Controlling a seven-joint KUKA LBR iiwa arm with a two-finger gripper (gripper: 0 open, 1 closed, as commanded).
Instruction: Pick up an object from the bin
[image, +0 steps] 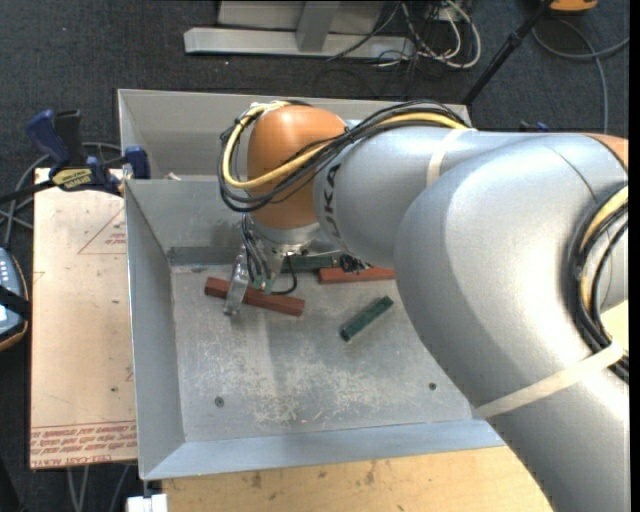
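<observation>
My gripper (238, 297) hangs low over the back left part of the bin floor, directly on top of a long reddish-brown bar (275, 303) that lies flat and runs from left to lower right. One metal finger (238, 285) reaches down to the bar near its left half. A second reddish-brown bar (352, 273) lies just behind, partly under the wrist. A short dark green block (366, 318) rests at an angle to the right of the gripper, apart from both bars.
The arm's big grey body covers the right side of the bin. The bin's sloping walls rise at the left and front. Bare grey floor stretches in front of the gripper toward the near wall.
</observation>
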